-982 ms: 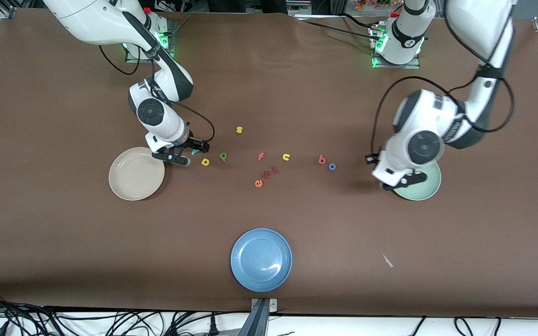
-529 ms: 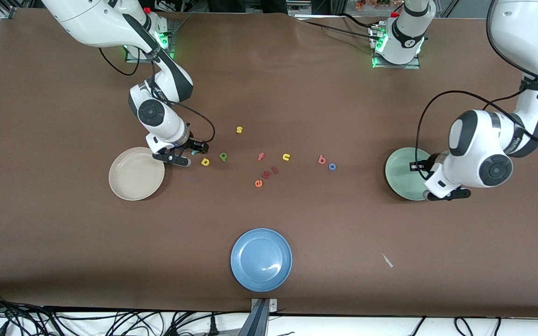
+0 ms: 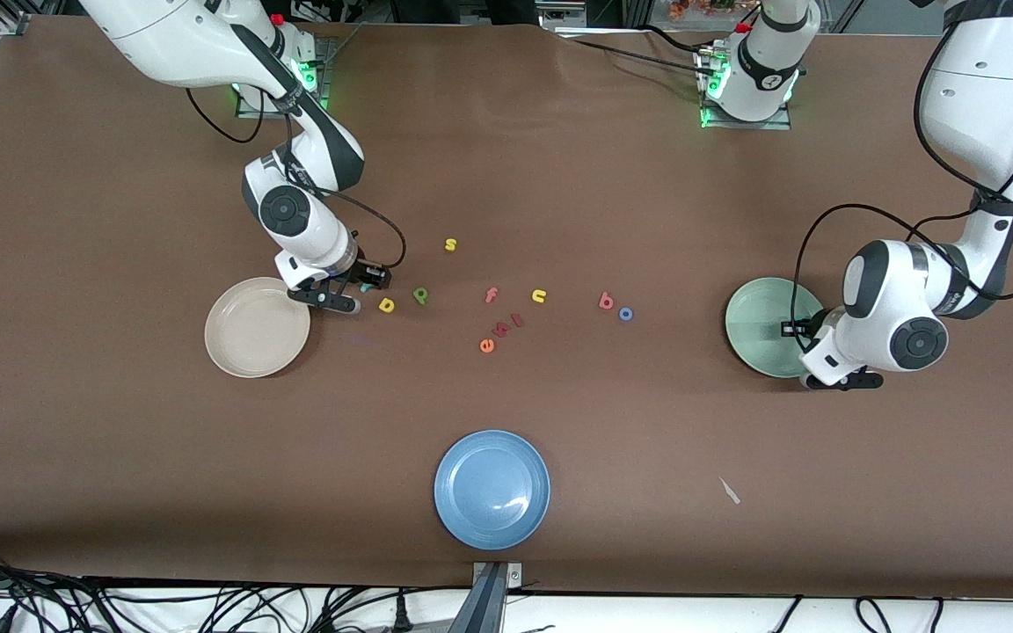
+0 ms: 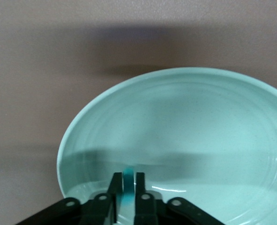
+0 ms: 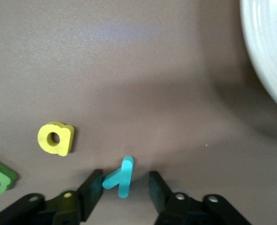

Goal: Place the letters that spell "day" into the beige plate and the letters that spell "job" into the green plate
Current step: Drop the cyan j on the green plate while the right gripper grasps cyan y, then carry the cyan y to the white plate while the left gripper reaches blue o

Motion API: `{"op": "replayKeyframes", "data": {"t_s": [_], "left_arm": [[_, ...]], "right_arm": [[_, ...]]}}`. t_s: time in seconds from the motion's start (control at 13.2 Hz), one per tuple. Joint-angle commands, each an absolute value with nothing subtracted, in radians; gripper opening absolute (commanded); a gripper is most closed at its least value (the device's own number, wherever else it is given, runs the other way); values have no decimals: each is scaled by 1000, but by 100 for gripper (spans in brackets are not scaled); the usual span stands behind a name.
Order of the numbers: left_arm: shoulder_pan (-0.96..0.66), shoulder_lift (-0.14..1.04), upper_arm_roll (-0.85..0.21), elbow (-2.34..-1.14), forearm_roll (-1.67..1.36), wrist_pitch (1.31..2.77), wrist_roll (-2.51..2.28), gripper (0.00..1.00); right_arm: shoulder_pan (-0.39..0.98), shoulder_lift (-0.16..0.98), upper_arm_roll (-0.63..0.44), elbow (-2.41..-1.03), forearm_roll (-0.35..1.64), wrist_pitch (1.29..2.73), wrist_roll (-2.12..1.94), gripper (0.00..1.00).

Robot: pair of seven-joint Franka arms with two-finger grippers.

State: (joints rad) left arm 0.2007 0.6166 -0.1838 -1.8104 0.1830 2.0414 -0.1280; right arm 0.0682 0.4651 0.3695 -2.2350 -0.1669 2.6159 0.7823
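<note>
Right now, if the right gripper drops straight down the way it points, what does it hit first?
The teal "y": it lies on the table between the right gripper's fingers, apart from both. Nothing else shows in that line, though how high the fingers stand above the table is unclear.

1. A yellow foam "s" (image 3: 450,244) lay on the brown table (image 3: 559,176), nearest the arms' bases of all the letters.
2. A yellow "d"-like letter (image 3: 387,305) and a green "p" (image 3: 420,295) lay side by side near the beige plate (image 3: 243,352).
3. A teal letter (image 5: 122,177), reading as a "y", lay on the table beside the yellow one.
4. A pink "f" (image 3: 491,295) and a yellow "u" (image 3: 539,296) lay mid-table.
5. An orange-red "e" (image 3: 487,345) lay nearer the front camera; the two small red pieces (image 3: 509,325) beside it could not be read.
6. A salmon "b" (image 3: 606,301) touched a blue "o" (image 3: 625,313).
7. A teal piece (image 4: 127,185) over the green plate (image 4: 185,122) showed only its edge, unreadable.
8. Dark print on the right arm's wrist (image 3: 282,163) was too small to read.
</note>
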Motion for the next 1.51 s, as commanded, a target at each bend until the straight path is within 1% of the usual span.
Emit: {"op": "replayKeyframes", "data": {"t_s": [0.0,0.15,0.23,0.38,0.53,0.76,0.98,1.21,1.44], "left_arm": [[192,566,-224,-1796,192,1993,-165,100],[190,549,-311,-1770,192,1979,-344,100],[190,549,-365,-1758,192,1970,-447,100],[186,551,-452,-1755,192,1970,-634,100],[181,563,-520,-1753,174,1991,-795,100],[106,580,-532,-1775,137,2115,-955,99],[60,626,-529,-1802,149,2215,-1037,95],[49,644,-525,-1859,150,2310,-1040,92],[29,673,-515,-1862,198,2332,-1074,86]], "right_arm": [[66,480,365,-2246,-199,2631,802,30],[64,480,367,-2246,-199,2631,801,14],[64,476,365,-2246,-199,2629,796,12],[58,444,356,-2243,-201,2612,769,12],[35,404,356,-2235,-201,2544,732,12],[-11,335,356,-2232,-192,2470,648,12],[-78,266,357,-2232,-190,2381,491,12],[-150,255,356,-2230,-186,2372,330,12],[-190,267,356,-2230,-187,2375,279,15]]}}
